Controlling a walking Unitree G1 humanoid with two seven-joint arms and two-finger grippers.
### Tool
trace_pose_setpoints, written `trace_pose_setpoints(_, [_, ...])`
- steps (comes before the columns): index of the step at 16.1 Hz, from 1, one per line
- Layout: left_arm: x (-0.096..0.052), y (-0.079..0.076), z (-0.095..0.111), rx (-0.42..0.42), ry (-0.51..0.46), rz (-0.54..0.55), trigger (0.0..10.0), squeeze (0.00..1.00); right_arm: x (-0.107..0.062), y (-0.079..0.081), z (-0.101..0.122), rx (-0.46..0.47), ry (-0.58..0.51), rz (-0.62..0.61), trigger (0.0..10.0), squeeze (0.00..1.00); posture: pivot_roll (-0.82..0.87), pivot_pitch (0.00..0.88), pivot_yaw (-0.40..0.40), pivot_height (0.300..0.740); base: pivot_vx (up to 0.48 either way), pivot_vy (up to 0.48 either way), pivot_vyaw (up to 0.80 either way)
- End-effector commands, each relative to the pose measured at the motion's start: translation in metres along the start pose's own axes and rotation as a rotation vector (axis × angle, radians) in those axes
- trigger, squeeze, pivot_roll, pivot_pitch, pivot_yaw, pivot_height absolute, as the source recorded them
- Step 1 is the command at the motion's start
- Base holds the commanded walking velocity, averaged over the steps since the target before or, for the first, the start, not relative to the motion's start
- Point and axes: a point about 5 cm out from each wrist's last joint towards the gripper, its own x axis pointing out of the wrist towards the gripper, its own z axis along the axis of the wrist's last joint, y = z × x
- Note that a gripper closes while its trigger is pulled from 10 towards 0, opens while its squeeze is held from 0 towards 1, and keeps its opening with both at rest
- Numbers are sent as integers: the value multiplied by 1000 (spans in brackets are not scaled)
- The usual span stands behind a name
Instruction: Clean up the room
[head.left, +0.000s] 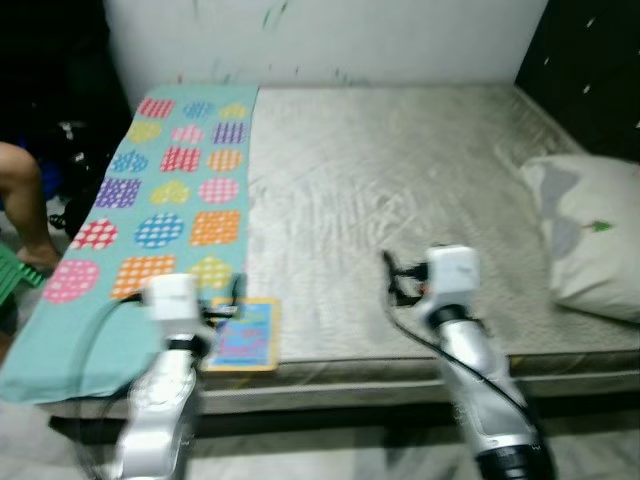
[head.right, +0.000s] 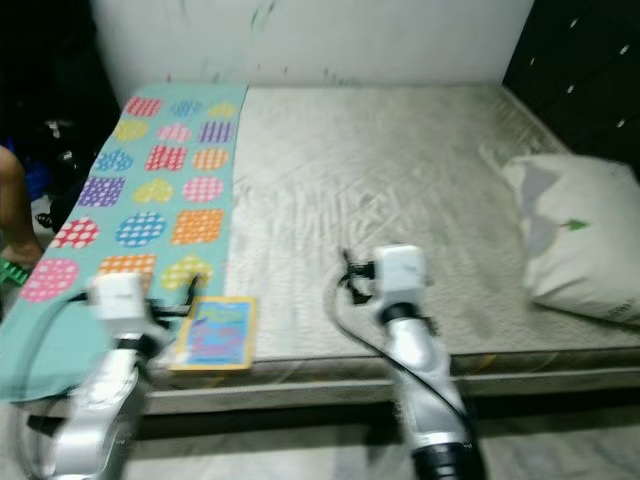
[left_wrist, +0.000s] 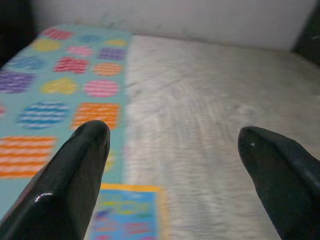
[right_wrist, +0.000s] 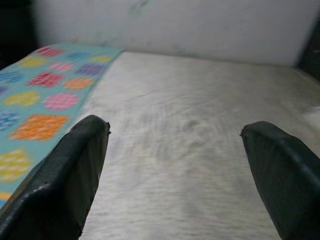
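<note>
One book (head.left: 243, 336) lies flat at the bed's near edge, partly on the teal patterned blanket (head.left: 150, 215), just beside the left gripper (left_wrist: 172, 137), jaws spread. Right gripper (right_wrist: 175, 135) hovers over bare mattress (head.left: 400, 180), jaws spread too. One pillow (head.left: 590, 235) sits at the bed's right edge. Wide mattress room lies between blanket and pillow. A person's leg (head.left: 25, 205) shows beyond the left edge.

My head views are blurred. The grey-white pillow (head.left: 590, 235) on the bare grey mattress (head.left: 400, 200) and a person's leg (head.left: 25, 205) at the far left are cut off at the edges.
</note>
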Motion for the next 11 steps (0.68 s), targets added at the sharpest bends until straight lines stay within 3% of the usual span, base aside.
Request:
trace_pose_setpoints(1, [-1,10,2,4,-7,22,10000,0,2,8,4,10,-11,23,10000,0,-29,88,-1,740,0,0,0])
trace_pose_setpoints(3, [-2,7,5,-9,-33,-19,10000,0,2,8,4,10,-10,23,10000,0,-29,88,-1,740,0,0,0])
trace_pose_setpoints(11, [-3,5,6,-16,-47,-52,10000,0,2,7,3,16,-7,16,10000,0,-34,92,-2,740,296,0,0])
